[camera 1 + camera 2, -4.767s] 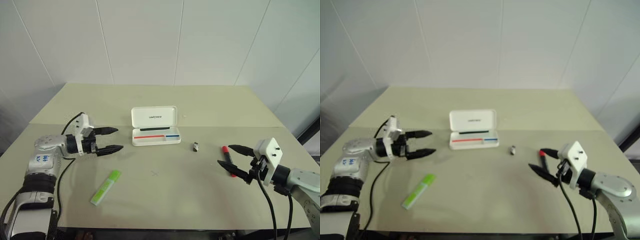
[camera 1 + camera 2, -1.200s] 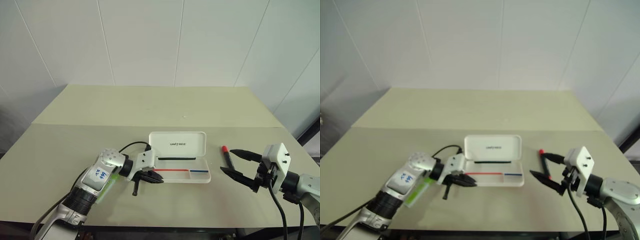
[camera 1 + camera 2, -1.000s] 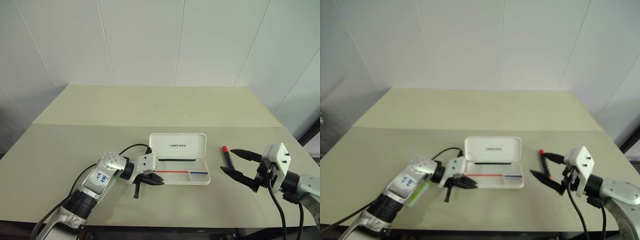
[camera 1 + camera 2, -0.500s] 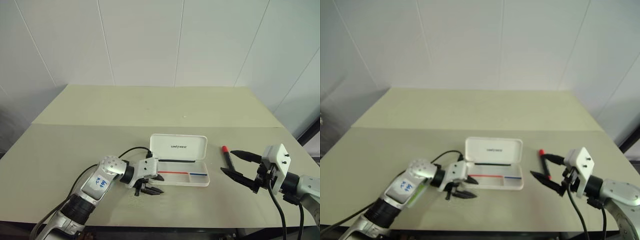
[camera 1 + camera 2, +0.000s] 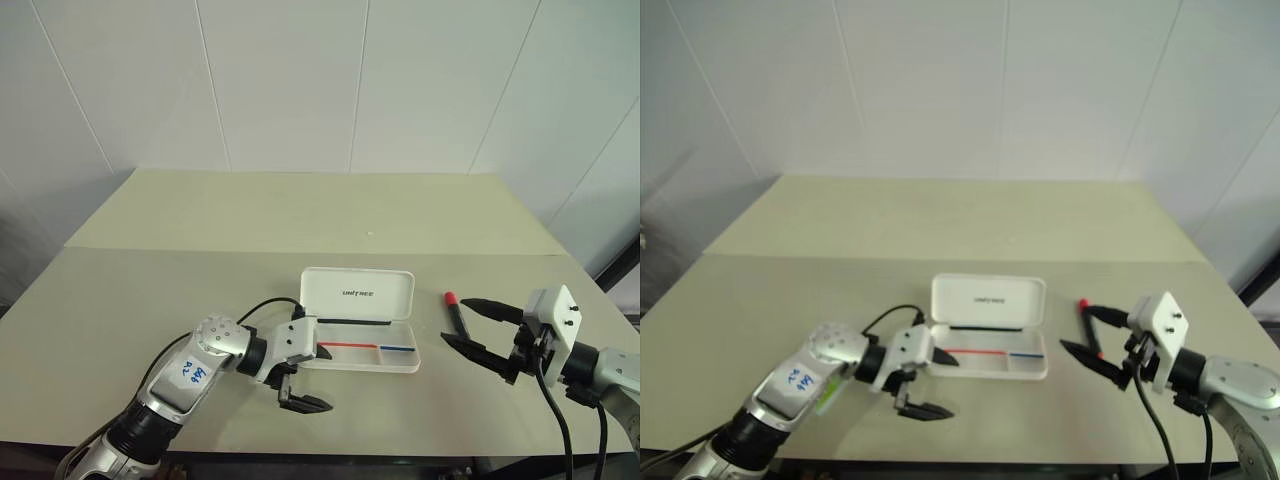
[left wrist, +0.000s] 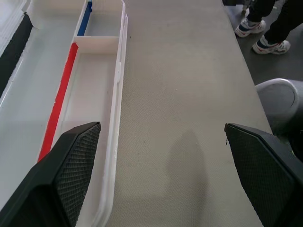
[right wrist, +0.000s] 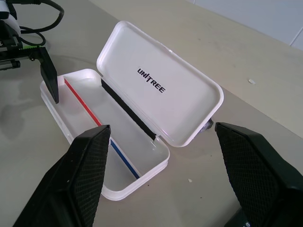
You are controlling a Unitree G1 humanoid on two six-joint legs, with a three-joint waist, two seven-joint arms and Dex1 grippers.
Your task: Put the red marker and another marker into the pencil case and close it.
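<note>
The white pencil case (image 5: 358, 294) lies open in the middle of the table, lid up, a red and blue stripe in its tray (image 6: 94, 66). My left gripper (image 5: 330, 381) is open at the tray's left front corner, one finger over the tray and the other over bare table, holding nothing. The red marker (image 5: 455, 310) lies on the table right of the case. My right gripper (image 5: 452, 320) hovers open near the marker, not closed on it. The other marker, lime green (image 5: 824, 399), peeks out from under my left forearm.
A small dark object (image 7: 208, 124) peeks out behind the lid's right corner. The table's (image 5: 250, 220) far half is bare, with a white tiled wall behind it. A person's shoes (image 6: 265, 28) stand on the floor past the table's front edge.
My left gripper went from shut at the case's left end to wide open and drew back slightly. The right arm and the red marker stayed put.
</note>
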